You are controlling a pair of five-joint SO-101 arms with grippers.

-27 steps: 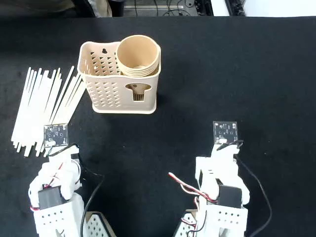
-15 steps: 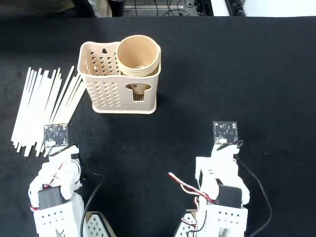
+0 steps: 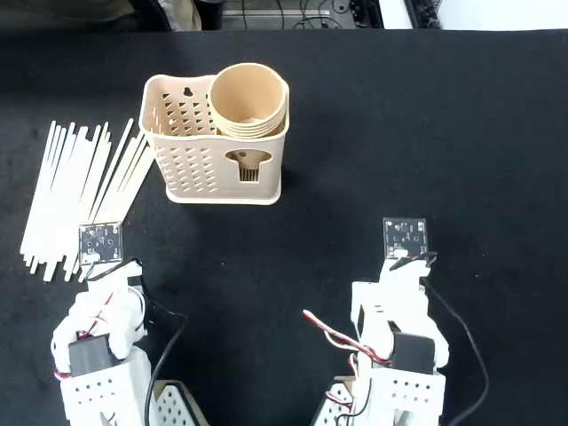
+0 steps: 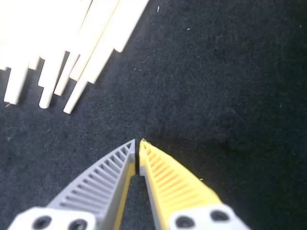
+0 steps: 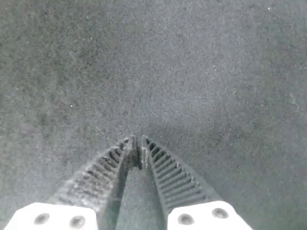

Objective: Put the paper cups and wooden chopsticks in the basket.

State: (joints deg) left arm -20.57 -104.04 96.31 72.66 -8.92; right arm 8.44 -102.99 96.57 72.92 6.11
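One basket (image 3: pixel 213 169) stood upright on the black bench (image 3: pixel 426 133), toward the far side and left of centre. It had two compartments. In its right-hand compartment sat one nested stack of paper cups (image 3: pixel 248 98), mouths up; at least four rims showed, though the exact count could not be told.

The wooden chopsticks (image 3: pixel 80 195) lay loose on the bench to the left of the basket, fanned and overlapping. There were well over a dozen, too crowded to count exactly.

Two arms sat at the near edge. The left arm (image 3: pixel 93 342) was by the near ends of the chopsticks (image 4: pixel 72 52); its jaws were closed tip to tip, holding nothing, apart from the sticks. The right arm (image 3: pixel 399 333) was well apart from the basket, its jaws likewise closed and holding nothing over bare bench (image 5: pixel 153 57).
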